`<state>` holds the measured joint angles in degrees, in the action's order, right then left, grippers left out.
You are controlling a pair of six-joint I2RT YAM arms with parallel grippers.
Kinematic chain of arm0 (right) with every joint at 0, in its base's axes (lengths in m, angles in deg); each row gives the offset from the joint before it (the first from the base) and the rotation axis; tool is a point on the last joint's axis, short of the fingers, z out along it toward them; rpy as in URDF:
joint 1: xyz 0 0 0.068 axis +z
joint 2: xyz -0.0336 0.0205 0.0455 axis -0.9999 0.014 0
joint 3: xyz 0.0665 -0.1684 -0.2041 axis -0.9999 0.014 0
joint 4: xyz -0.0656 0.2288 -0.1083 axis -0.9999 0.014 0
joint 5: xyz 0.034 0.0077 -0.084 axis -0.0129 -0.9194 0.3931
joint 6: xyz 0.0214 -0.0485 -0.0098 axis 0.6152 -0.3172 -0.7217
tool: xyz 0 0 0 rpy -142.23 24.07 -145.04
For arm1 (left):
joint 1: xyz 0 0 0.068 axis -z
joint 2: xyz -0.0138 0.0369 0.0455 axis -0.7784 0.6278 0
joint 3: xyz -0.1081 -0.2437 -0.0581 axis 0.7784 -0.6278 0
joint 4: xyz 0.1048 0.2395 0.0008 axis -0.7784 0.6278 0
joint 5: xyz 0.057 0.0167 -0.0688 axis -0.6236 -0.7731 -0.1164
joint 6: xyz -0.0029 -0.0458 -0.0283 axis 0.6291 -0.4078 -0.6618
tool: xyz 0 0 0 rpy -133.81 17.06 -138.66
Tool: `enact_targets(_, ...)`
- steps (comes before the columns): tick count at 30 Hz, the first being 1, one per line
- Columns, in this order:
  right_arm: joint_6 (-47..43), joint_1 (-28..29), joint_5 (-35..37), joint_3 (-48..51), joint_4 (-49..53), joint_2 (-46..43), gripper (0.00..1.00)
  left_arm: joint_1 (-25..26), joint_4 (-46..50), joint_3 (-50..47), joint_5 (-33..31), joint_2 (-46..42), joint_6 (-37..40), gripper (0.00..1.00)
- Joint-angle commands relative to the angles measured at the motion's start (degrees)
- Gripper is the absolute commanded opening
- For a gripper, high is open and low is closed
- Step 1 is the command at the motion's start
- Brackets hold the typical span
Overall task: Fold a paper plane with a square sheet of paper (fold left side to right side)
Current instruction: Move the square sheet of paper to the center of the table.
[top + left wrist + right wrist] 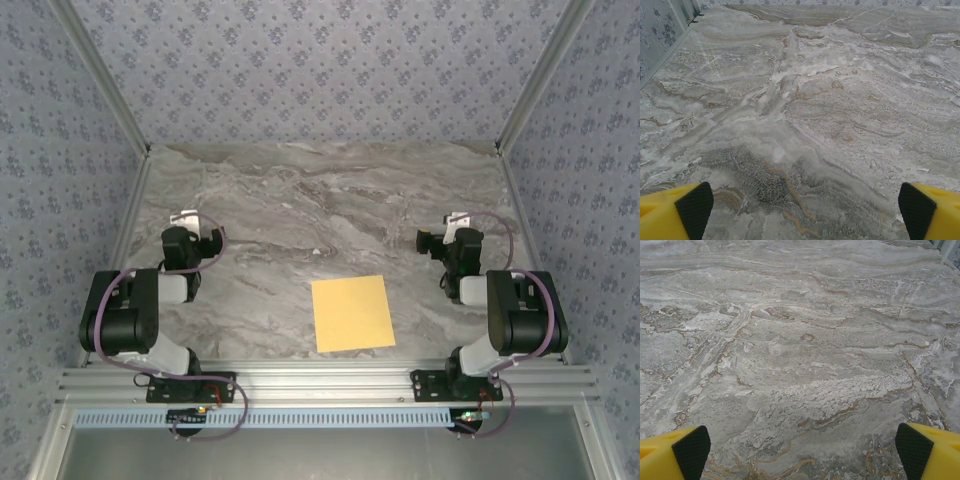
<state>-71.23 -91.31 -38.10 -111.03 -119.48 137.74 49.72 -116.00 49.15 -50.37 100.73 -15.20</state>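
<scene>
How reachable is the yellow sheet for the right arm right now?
Probably yes: the square sheet of paper lies flat on the table just left of the right arm's base, nothing lies between them, and the right gripper is open.

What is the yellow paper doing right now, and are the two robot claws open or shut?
square sheet of paper: lying flat on the table, no fold to see, nothing touching it, nearer the right arm.
left claw: wide open, holding nothing, over bare table.
right claw: wide open, holding nothing, over bare table.
</scene>
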Motion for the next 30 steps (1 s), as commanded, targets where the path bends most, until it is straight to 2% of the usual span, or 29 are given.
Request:
enact_targets(1, -0.19, -0.33, -0.07, -0.98, -1.02, 0.0, 1.0, 0.18, -0.08, 0.85, -0.27, -0.22, -0.41, 0.98)
enact_targets(4, 0.29, -0.35, 1.17, -2.95, 6.18, -4.51, 1.0, 0.34, 2.85, 1.15, -2.18, -3.35, -1.02, 0.98)
enact_targets(7, 2.38, -0.25, 0.86, -7.31, 20.72, -12.34, 1.0, 1.14, 12.16, 2.84, -6.0, -9.93, -2.01, 0.98)
enact_targets(10, 5.36, 2.12, -0.13, -9.87, 32.12, -19.54, 1.0, 2.42, 28.28, 7.54, -8.43, -16.18, -8.72, 0.98)
enact_targets(12, 7.91, 6.29, 0.44, -11.92, 40.86, -23.48, 1.0, 4.42, 42.78, 13.12, -9.8, -18.46, -13.95, 0.98)
enact_targets(13, 9.12, 8.76, 0.68, -12.57, 44.75, -24.78, 1.0, 4.71, 47.87, 15.15, -7.84, -18.97, -16.8, 0.98)
enact_targets(15, 11.59, 16.03, 2.37, -13.22, 50.91, -27.52, 1.0, 5.76, 54.18, 16.97, 0.86, -20.32, -21.24, 0.98)
enact_targets(16, 13.02, 19.58, 3.73, -13.19, 53.09, -28.28, 1.0, 6.97, 56.01, 16.92, 2.16, -21.24, -23.1, 0.98)
enact_targets(20, 19.63, 34.29, 8.13, -12.26, 59.07, -28.98, 1.0, 15.13, 57.1, 14.43, 7.62, -25.62, -28.57, 0.98)
enact_targets(23, 22.64, 42.65, 9.58, -12.7, 62.5, -26.4, 1.0, 20.53, 57.06, 12.47, 9.78, -26.68, -33.27, 0.98)
enact_targets(27, 23.23, 51.4, 11.7, -16.32, 68.71, -18.93, 1.0, 26.52, 50.2, 6.84, 14.18, -25.74, -41.21, 0.98)
enact_targets(30, 23.01, 55.31, 11.09, -19.03, 70.6, -12.18, 1.0, 30.72, 47.44, 4.8, 14.4, -24.08, -43.7, 0.98)
